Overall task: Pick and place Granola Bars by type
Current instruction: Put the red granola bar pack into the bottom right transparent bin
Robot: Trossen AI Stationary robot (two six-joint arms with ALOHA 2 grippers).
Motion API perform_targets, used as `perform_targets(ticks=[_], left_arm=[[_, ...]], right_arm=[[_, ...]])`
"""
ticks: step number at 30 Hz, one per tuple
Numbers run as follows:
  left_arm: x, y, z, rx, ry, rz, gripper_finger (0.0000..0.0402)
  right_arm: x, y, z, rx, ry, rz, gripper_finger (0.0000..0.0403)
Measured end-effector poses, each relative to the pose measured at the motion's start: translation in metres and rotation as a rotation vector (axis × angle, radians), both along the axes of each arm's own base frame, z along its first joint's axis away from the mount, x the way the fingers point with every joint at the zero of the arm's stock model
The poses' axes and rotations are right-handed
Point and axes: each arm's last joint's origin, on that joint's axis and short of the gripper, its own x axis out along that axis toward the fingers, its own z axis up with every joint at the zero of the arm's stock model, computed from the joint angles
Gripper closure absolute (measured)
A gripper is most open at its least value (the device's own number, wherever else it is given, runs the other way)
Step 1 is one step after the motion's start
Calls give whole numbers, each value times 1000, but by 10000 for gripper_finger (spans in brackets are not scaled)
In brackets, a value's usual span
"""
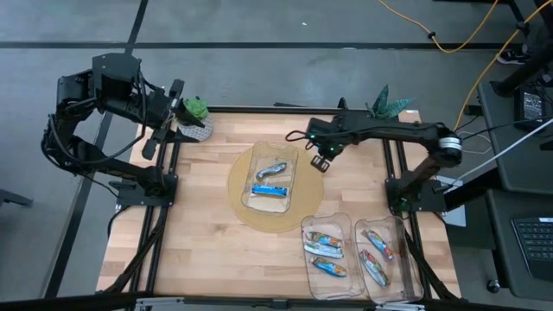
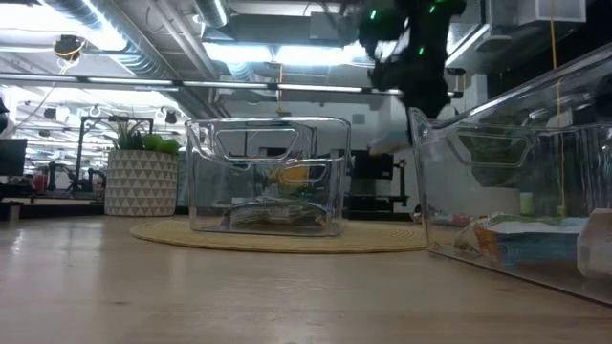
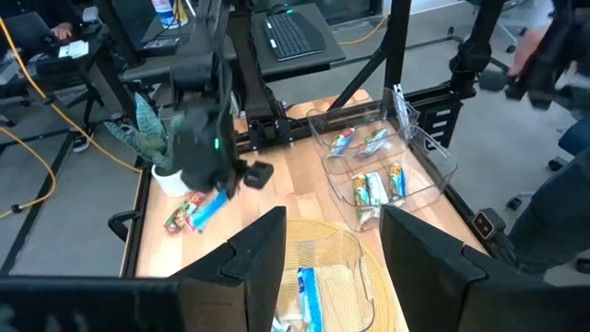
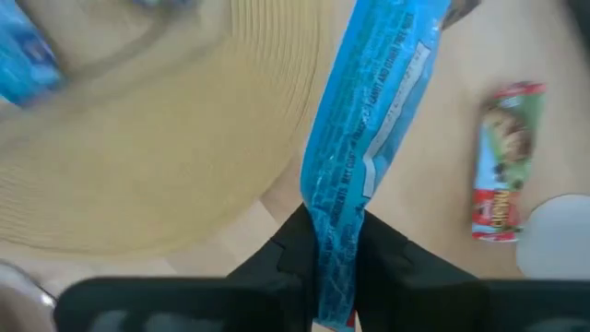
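Observation:
My right gripper (image 1: 324, 161) hangs over the table's far middle, just right of the round woven mat (image 1: 243, 210), shut on a blue granola bar (image 4: 369, 111). A red-and-green bar (image 4: 502, 161) lies flat on the wood beside it. The clear bin (image 1: 251, 177) on the mat holds one blue bar and one silver-grey bar. Two clear bins at the near right (image 1: 304, 250) hold multicoloured bars (image 1: 324, 246) and more bars (image 1: 378, 244). My left gripper (image 3: 334, 267) stays raised at the far left, open and holding nothing. My right gripper pinches one end of the blue bar (image 4: 334, 221) between its two fingers, which come from above and point steeply down. The bar hangs below the fingertips at a slant (image 3: 210, 207) and looks clear of the table.
A potted plant (image 1: 195, 113) stands at the far left corner. A second plant (image 1: 387, 102) stands at the far right. Bare wood lies along the table's left half and near edge. People and desks show in the room beyond the table.

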Motion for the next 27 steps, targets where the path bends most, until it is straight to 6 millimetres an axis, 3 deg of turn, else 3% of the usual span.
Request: perform_targets(ticks=[6,15,20,27], left_arm=[[0,0,0,1,0,-1,233],[0,0,0,17,0,-8,233],[-1,0,-1,33,8,-17,233],[-1,0,-1,45,6,-22,233]], right_arm=[[-32,17,51,-44,-188,-40,348],[-94,56,112,-84,-455,96,358],[-123,76,128,-51,-552,138,353],[-149,100,130,160,-513,214,366]])
